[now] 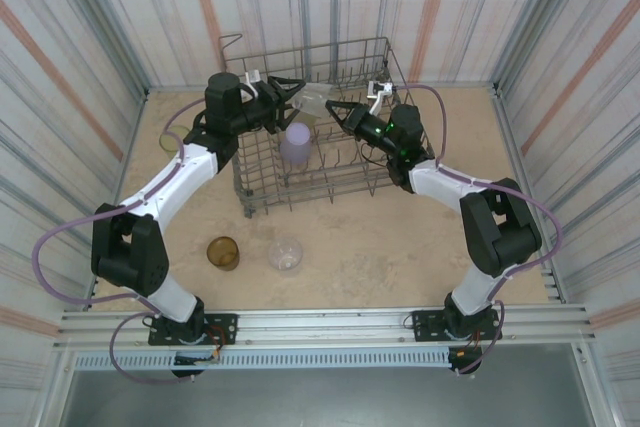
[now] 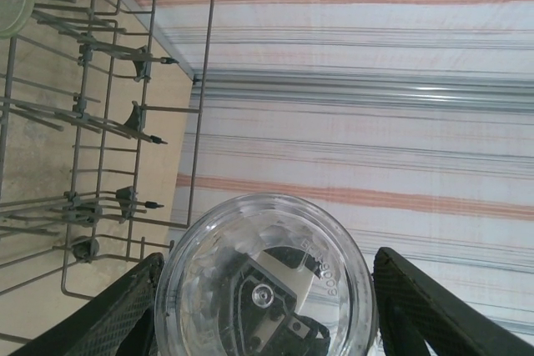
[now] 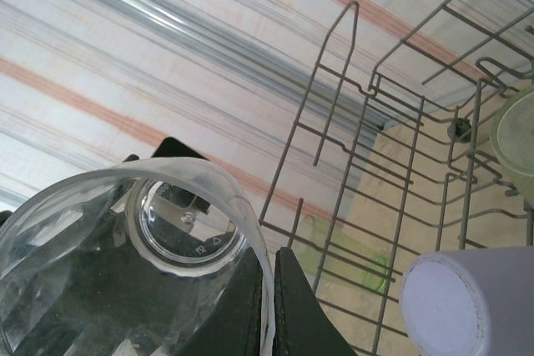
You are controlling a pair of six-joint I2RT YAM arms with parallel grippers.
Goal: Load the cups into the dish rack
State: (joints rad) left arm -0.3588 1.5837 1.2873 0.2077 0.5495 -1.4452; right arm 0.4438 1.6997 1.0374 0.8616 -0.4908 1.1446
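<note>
A clear cup [image 1: 315, 100] hangs on its side over the dish rack [image 1: 350, 57], between both grippers. My right gripper [image 3: 271, 306] is shut on its rim, one finger inside the wall and one outside. My left gripper [image 2: 269, 256] is closed on the base of the clear cup [image 2: 267, 277]. A lavender cup [image 1: 297, 142] stands upside down in the rack. On the table in front lie an amber cup [image 1: 223, 252] and another clear cup [image 1: 285, 253]. One pale yellow-green cup sits in the rack, and another is on the table left of the rack.
The rack's tall wire sides [image 3: 400, 198] and upright tines [image 2: 108, 114] stand close under and beside both grippers. Striped walls enclose the table on three sides. Open tabletop lies in front of the rack around the two loose cups.
</note>
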